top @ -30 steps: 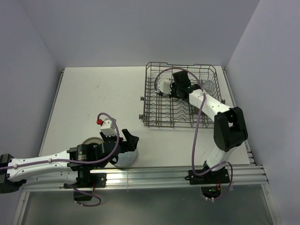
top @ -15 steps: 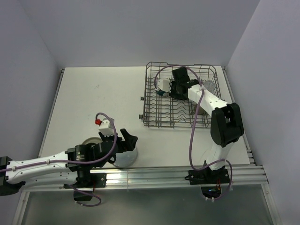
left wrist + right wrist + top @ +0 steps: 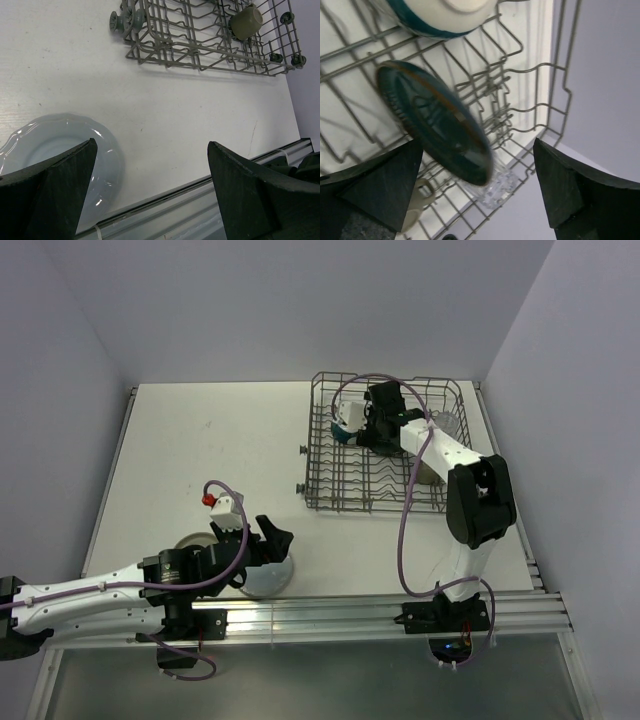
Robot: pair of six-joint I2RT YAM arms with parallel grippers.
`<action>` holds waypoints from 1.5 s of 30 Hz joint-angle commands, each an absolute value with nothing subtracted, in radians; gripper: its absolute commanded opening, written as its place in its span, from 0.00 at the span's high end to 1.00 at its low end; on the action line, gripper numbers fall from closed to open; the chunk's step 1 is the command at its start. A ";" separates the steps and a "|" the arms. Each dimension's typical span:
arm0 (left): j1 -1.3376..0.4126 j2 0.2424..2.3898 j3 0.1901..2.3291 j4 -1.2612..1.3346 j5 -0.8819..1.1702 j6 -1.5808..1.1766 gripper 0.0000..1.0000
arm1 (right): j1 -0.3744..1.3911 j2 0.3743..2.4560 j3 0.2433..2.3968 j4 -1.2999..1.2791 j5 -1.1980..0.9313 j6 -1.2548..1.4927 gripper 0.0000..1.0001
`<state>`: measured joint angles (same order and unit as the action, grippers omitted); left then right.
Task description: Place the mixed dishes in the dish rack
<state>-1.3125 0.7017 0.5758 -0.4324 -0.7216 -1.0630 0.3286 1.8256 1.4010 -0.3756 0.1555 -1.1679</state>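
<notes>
White desk [image 3: 200, 460], dish rack [image 3: 322, 495] upper right: the right hand [image 3: 477, 150] spreads wide over the dark teal plate [image 3: 435, 125], which leans on edge inside, probably to drain. Lower left, the left hand [image 3: 151, 145] gapes above the pale blue plate [image 3: 55, 145], seemingly ready to grasp it.

Both arms [image 3: 90, 588] have white link shells and bulky black joints [image 3: 480, 505]. A purple cable [image 3: 402, 530] loops along each to a small white wrist block [image 3: 228, 507]; the left one bears a red tip [image 3: 211, 500]. The gripper fingers [image 3: 55, 190] are matte black wedges. Each base [image 3: 445, 615] is black.
</notes>
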 commanded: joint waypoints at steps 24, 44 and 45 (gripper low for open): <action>-1.051 1.210 0.704 -0.549 -0.503 -1.135 0.01 | 0.497 1.471 1.283 -0.106 0.340 -0.691 0.00; -1.049 1.414 0.960 -0.909 -0.403 -1.489 0.01 | 0.667 1.076 1.194 -0.715 0.697 0.385 0.00; -1.061 1.443 0.969 -0.928 -0.410 -1.489 0.01 | 0.666 1.042 1.184 -0.707 0.652 0.393 0.00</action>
<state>-1.0447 1.4067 0.9283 -0.8341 -0.4156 -1.4223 0.6651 1.1736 1.1839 -0.7517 0.6434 0.2516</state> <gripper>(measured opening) 0.992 0.994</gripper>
